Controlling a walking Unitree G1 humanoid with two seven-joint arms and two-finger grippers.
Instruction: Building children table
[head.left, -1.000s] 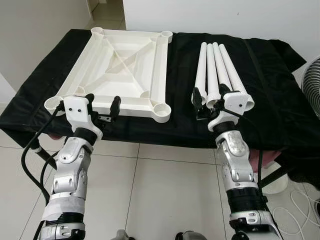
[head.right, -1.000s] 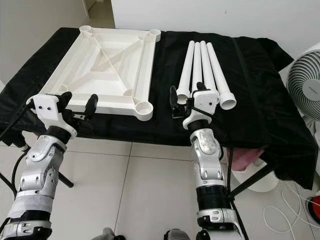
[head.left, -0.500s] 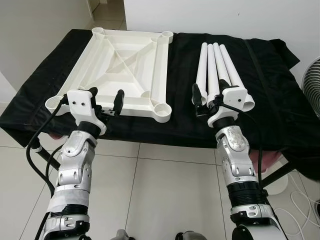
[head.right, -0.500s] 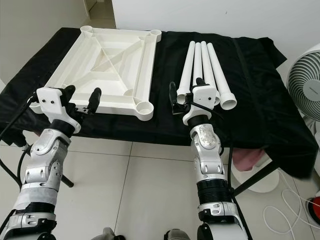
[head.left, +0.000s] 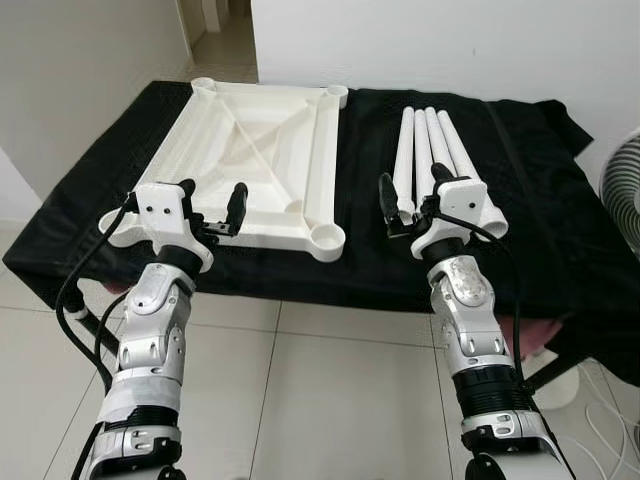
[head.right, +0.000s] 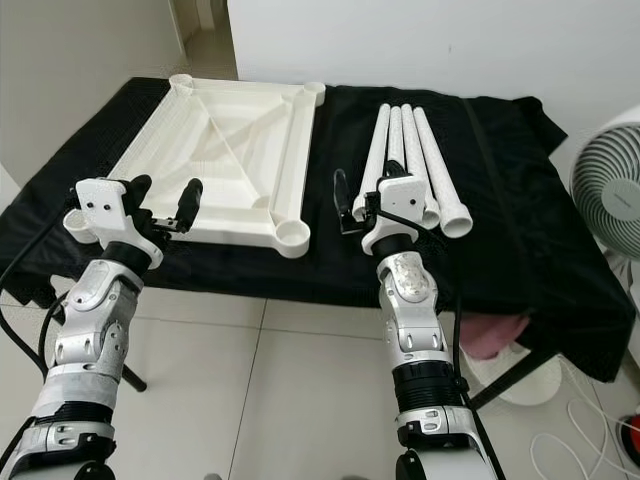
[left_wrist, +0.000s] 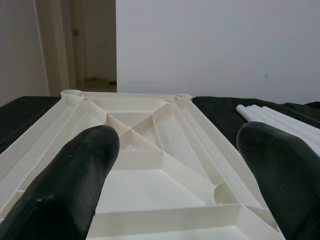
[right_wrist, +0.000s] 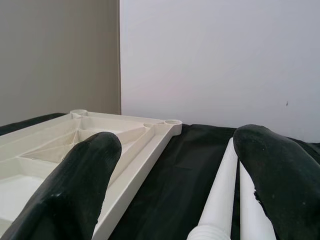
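white tabletop and four legs laid out, both grippers empty

white plastic, ribbed and cross-braced, the children's tabletop (head.left: 262, 155) lies upside down on the robot's left half of the worktop (head.left: 540, 200), a round leg socket (head.left: 326, 238) at each corner. the worktop is draped in a black cloth (head.right: 520, 250) that hangs over its edges. just to the right of the tabletop, apart from it, four white table legs (head.left: 432, 150) lie side by side, touching one another, their wider ends toward the robot.

the left gripper (head.left: 210, 207) hovers at the near edge of the tabletop, its fingers (left_wrist: 82, 175) spread apart with nothing between them; the left wrist view looks between them along the ribbed underside. the right gripper (head.left: 412, 200) is held over the near ends of the legs, fingers (right_wrist: 75, 180) likewise apart and empty, one finger to the left of the bundle and the other over it. neither gripper touches the plastic.

below the worktop edge is a pale tiled floor (head.left: 330, 400). a white standing fan (head.right: 605, 190) is at the right side, a pink object (head.right: 490, 335) shows under the cloth's hanging edge, and an open doorway (head.left: 215, 20) lies beyond the far left corner.
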